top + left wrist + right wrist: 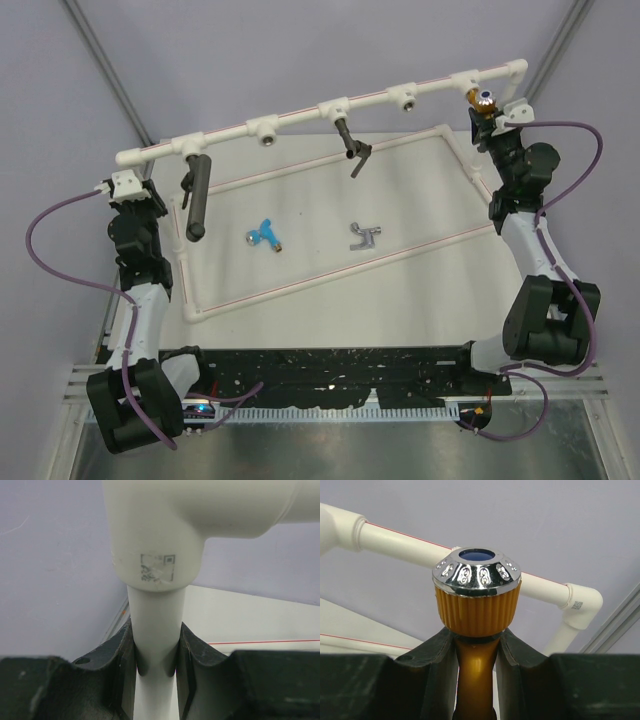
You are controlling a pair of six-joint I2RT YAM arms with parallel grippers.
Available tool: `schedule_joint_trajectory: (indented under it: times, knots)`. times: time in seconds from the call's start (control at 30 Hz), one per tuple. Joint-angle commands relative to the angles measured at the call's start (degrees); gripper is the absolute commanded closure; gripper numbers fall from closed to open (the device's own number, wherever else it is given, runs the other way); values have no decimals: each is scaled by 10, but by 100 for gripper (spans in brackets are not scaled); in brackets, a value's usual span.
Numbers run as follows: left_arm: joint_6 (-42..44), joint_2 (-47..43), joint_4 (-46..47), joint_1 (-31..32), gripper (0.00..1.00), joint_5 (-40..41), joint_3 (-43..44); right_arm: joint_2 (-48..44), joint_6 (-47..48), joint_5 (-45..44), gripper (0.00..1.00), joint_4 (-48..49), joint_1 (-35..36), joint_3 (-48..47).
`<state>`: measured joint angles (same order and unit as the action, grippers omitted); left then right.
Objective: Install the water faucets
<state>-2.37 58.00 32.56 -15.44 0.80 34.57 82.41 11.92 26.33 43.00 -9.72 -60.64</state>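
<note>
**Surface.** The table (330, 200) is pale cream and matte. A floor frame (330, 272) of white pipe lies flat on it as a rectangle, with a thin red line along its lengths. Over the far edge runs a raised rail (300, 116) of the same pipe, with round sockets (268, 136) along it.

**Room.** The walls (300, 50) are grey-lilac, and aluminium struts (110, 60) slant in the far corners. Purple cables (40, 250) loop off both arms.

**On the table, inside the frame.** The blue faucet (265, 234) and the silver-grey faucet (366, 236) lie well apart, and nothing touches either. A dark grey cylinder (197, 200) slants down from the rail near its left end. A dark lever-shaped piece (350, 145) hangs under the rail's middle.

**Overhead view only.** It gives the layout: the left gripper (140, 190) is at the rail's left end and the right gripper (488, 124) at its right end. The orange-gold faucet (483, 100) is held raised there, just beside the rail's end. How the left fingers make contact is not legible from above.

**Left wrist view.**
- The left gripper (156, 650) is clamped on an upright pipe (156, 620).
- One finger sits on each side of the pipe, just under an elbow joint (200, 515).
- The elbow carries a smudged square print (157, 567).

**Right wrist view.**
- The right gripper (476, 650) is closed around the neck of the orange-gold faucet (477, 607).
- The ribbed knob stands upright above the fingers.
- The knob's cap is chrome with a blue centre, detail too small to read from overhead.
- The rail (405, 542) crosses behind the knob, and a strut (620, 622) shows at the right.
</note>
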Motion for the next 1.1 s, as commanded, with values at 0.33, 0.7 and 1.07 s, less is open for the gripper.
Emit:
schedule_joint_trajectory:
  times: [0.33, 0.7, 1.07]
  knots:
    - [-5, -3, -4, -2, 100, -5, -9, 20, 241, 90, 95, -25, -23, -47]
    - [-4, -11, -7, -1, 100, -2, -13, -1, 661, 103, 95, -131, -23, -43]
    - [-5, -17, -7, 1, 100, 6, -15, 17, 858, 107, 95, -223, -24, -99]
